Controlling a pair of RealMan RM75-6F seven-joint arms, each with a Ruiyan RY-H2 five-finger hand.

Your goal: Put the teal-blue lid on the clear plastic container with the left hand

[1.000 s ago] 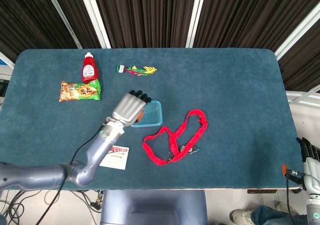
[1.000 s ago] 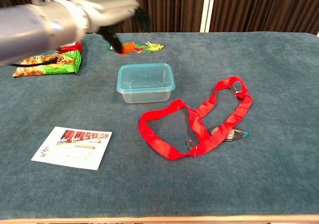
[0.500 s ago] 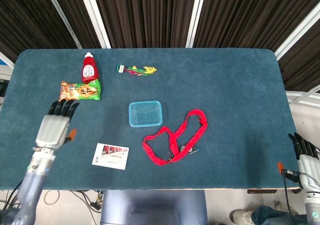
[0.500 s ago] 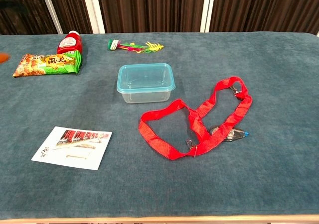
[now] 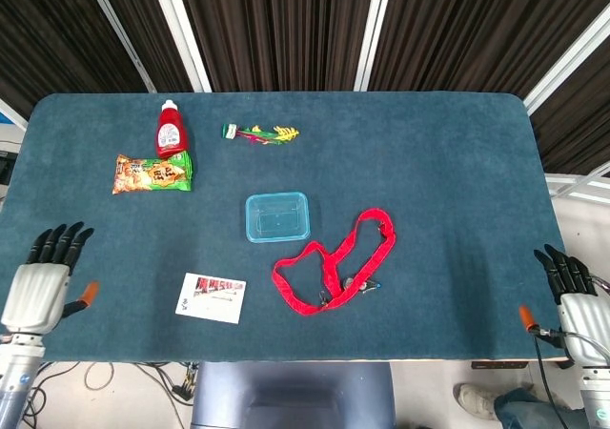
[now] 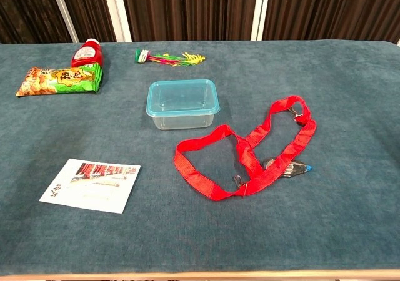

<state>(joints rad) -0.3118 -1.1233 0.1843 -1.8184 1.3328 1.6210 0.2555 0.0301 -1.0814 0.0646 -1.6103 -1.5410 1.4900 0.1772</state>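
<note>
From the head view, the teal-blue lid (image 5: 277, 215) already sits on the clear plastic container (image 5: 277, 237) near the middle of the tabletop (image 5: 457, 162), square to its rim as far as can be told. The left hand (image 5: 40, 282) hangs off the near left corner, fingers (image 5: 57, 245) straight and released, grasping nothing. The right hand (image 5: 573, 296) is beyond the near right corner, fingers likewise extended and empty. A red lanyard (image 5: 334, 262) lies just beside the container toward the near edge.

In the chest view neither hand appears. The lid (image 6: 182, 97) caps the container (image 6: 184, 118), whose thin see-through walls look light and somewhat flexible. Judging by that, the lid is a thin, smooth, slightly bendy plastic piece; it would best be taken by its raised rim along a long side, and pressed at the corners to seat it. Whether it is snapped fully down cannot be told.
</note>
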